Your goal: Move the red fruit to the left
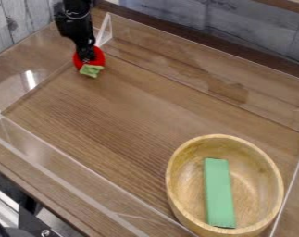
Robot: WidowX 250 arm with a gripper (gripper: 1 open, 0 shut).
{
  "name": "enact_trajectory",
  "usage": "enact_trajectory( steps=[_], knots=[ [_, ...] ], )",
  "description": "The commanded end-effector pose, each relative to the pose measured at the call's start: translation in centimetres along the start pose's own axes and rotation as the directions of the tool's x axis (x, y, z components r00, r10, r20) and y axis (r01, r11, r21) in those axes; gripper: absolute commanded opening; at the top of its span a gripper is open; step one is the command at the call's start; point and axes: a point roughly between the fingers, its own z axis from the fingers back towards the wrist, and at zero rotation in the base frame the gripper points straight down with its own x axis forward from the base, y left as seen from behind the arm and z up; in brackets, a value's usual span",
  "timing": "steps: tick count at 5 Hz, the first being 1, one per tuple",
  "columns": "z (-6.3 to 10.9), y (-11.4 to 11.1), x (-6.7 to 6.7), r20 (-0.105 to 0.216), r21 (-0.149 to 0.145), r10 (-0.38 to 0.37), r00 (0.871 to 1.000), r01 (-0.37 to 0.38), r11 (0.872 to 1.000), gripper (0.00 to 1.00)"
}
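Observation:
The red fruit (90,64), small and bright red with a light-green leafy bit at its lower side, lies on the wooden table at the far left. My black gripper (80,51) points down right above it, its fingers spread to either side of the fruit's top and no longer pinching it. The gripper's body hides the back of the fruit.
A wooden bowl (179,165) stands at the near right with a flat green rectangular block (218,192) inside. Clear plastic walls (16,139) fence the table along the left and front. A clear upright panel (105,30) stands just behind the gripper.

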Motion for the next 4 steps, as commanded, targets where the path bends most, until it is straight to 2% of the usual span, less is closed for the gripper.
enact_trajectory(
  steps=[1,2,4],
  knots=[
    [0.2,-0.1,-0.5,0.002,0.02,-0.001,1.0,0.001,1.0,0.0],
    [0.1,-0.7,-0.1,0.01,0.021,0.003,1.0,-0.004,1.0,1.0],
    [-0.1,-0.2,1.0,0.036,0.026,0.037,0.999,-0.037,0.999,1.0]
  ],
)
